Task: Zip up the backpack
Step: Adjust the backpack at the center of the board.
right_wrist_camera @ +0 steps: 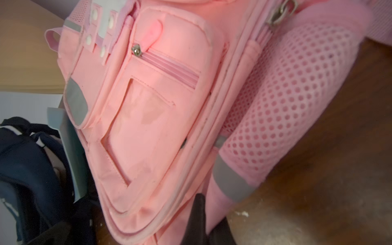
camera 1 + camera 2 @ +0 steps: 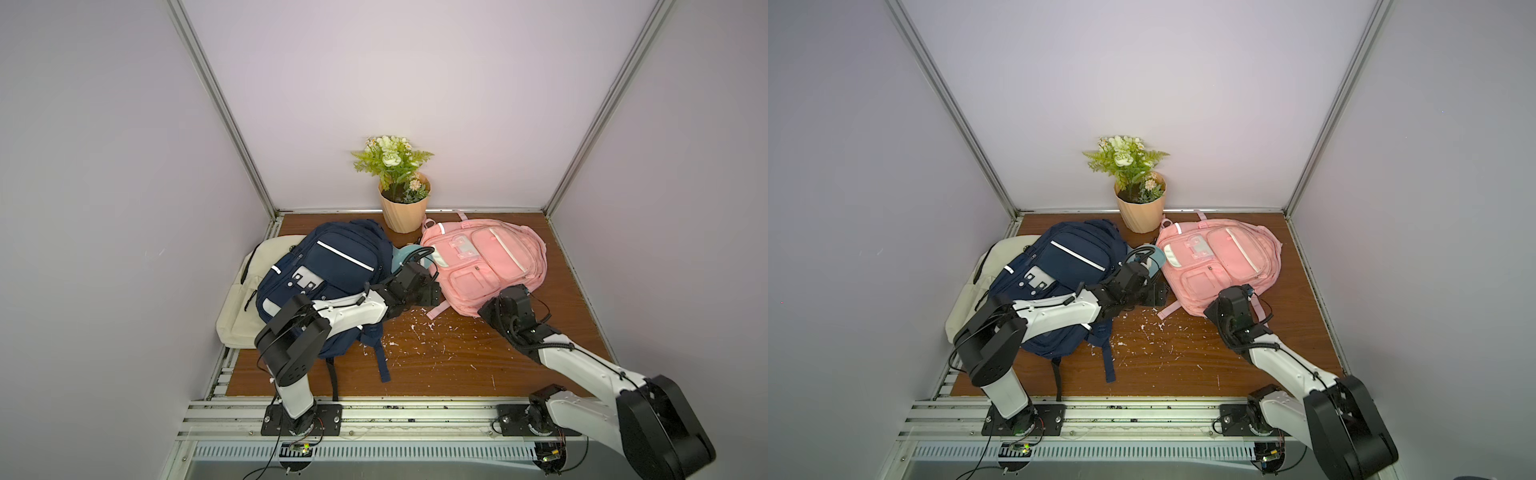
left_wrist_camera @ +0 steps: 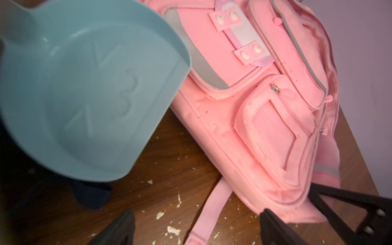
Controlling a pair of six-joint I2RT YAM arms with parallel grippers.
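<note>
The pink backpack lies flat on the wooden table at the back right. In the left wrist view the pink backpack gapes along its far side seam. A small metal zipper pull sits on its front pocket. My left gripper hangs open over the table at the bag's near left corner, straddling a pink strap without touching it. My right gripper is shut on a fold of fabric at the pink backpack's near bottom edge, beside the mesh side pocket.
A navy backpack lies at the left on top of a cream bag. A light blue scoop leans between the two backpacks. A potted plant stands at the back wall. White crumbs litter the table's middle.
</note>
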